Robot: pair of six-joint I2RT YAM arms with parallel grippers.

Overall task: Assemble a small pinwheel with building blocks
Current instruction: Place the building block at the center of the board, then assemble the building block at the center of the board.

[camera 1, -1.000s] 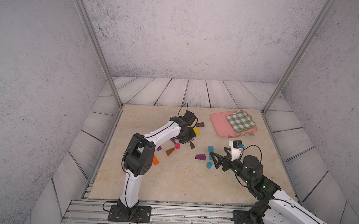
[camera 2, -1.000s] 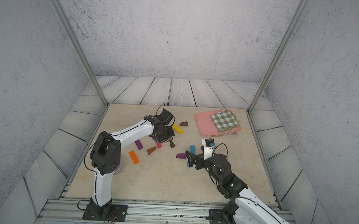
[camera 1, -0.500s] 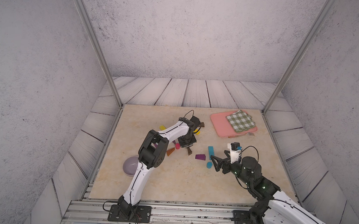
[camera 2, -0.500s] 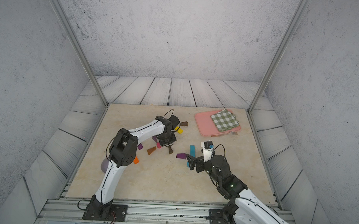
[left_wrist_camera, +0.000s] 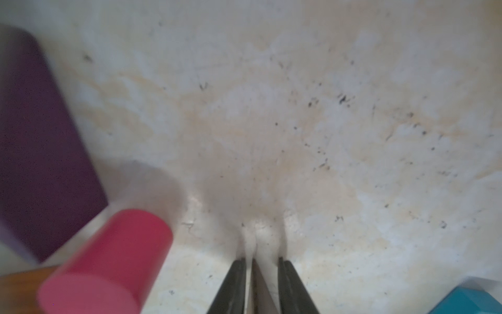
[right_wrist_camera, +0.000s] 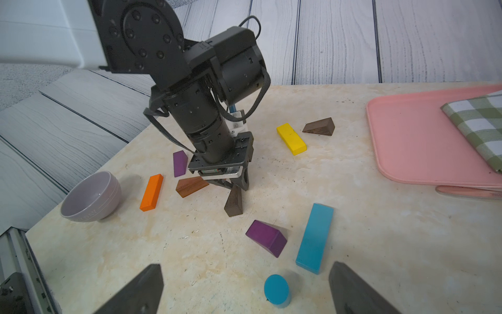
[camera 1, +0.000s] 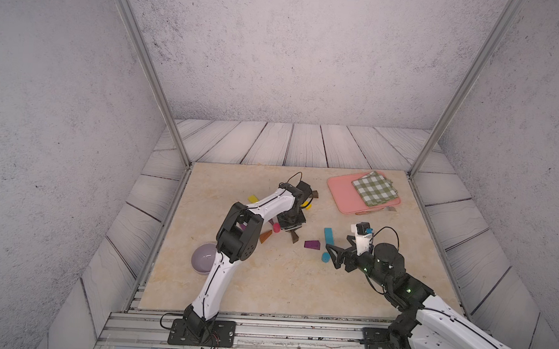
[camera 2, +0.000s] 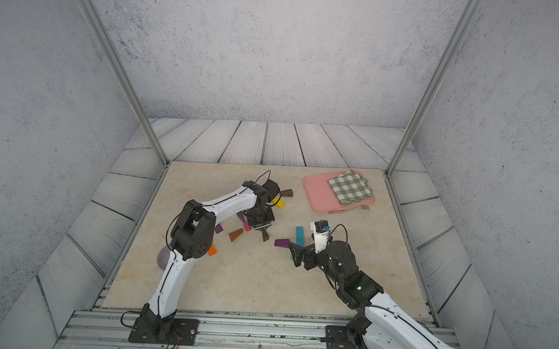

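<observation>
Dark wedge (right_wrist_camera: 233, 202) lies flat mid-table (camera 1: 266, 279); left gripper (left_wrist_camera: 262, 261) sits right over it, tips at its thin end; jaws a narrow slit apart, can't tell if they pinch it or only straddle it; pink cyl (camera 1: 276, 227) just beside that gripper; brown wedge (right_wrist_camera: 191, 186) and far purple wedge (right_wrist_camera: 179, 163) close by on the same side; orange bar (right_wrist_camera: 152, 191) lies flat btwn them and the lilac bowl (right_wrist_camera: 91, 197), touching neither; yellow bar (right_wrist_camera: 291, 138) and far dark wedge (right_wrist_camera: 319, 126) near each other beyond the left wrist, not touching; second yellow bar (camera 1: 253, 199) on the other side of the left arm; near purple wedge (right_wrist_camera: 267, 240), teal bar (right_wrist_camera: 315, 238) and blue cyl (right_wrist_camera: 277, 289) grouped at the right gripper (right_wrist_camera: 245, 267); its jaws spread wide, nothing held; blue cyl upright btwn the fingers, clear of both; pink tray (right_wrist_camera: 407, 141) at the far right corner w/ checked cloth (right_wrist_camera: 478, 119) on it.
</observation>
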